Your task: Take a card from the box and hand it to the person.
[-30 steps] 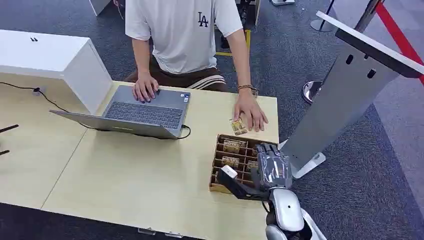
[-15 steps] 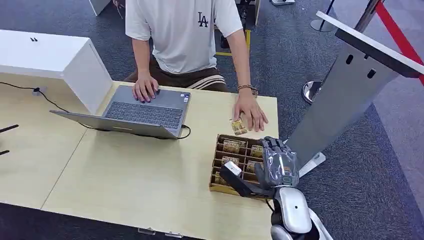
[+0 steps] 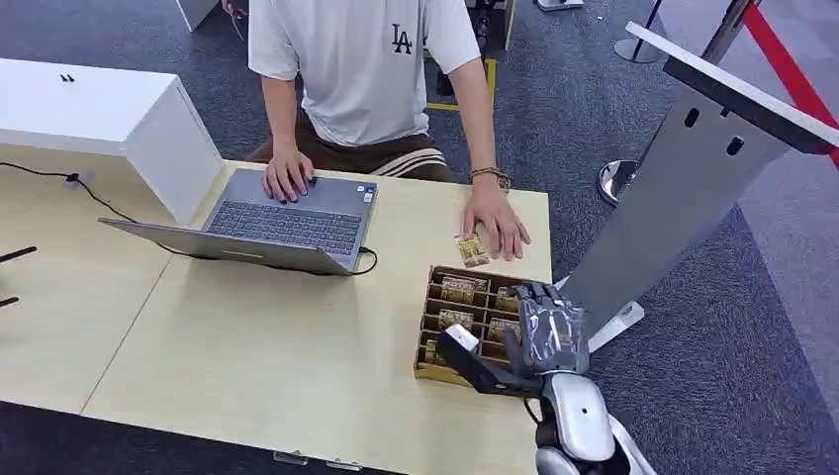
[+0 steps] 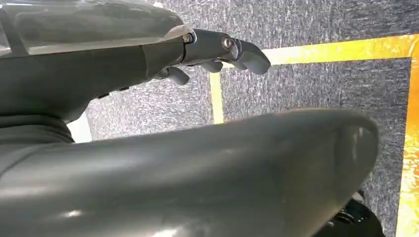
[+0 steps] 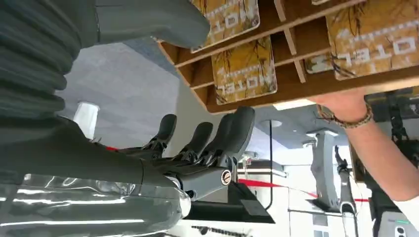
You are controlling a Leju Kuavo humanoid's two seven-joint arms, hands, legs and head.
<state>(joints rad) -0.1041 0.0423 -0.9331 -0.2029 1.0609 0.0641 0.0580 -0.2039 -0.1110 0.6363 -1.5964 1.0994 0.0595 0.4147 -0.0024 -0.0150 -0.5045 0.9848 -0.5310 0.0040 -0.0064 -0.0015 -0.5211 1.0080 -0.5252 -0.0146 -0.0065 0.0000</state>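
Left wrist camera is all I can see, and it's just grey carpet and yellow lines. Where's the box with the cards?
Observer: The box sits at the near right corner of the table, across from the person.
Operator: Is the robot reaching for it?
Observer: Yes. The right hand is at the box's right side, with its thumb stretched over the near compartments, and it holds nothing.
Operator: Are there cards inside?
Observer: Several. The right wrist camera shows a gold card lying in its compartment.
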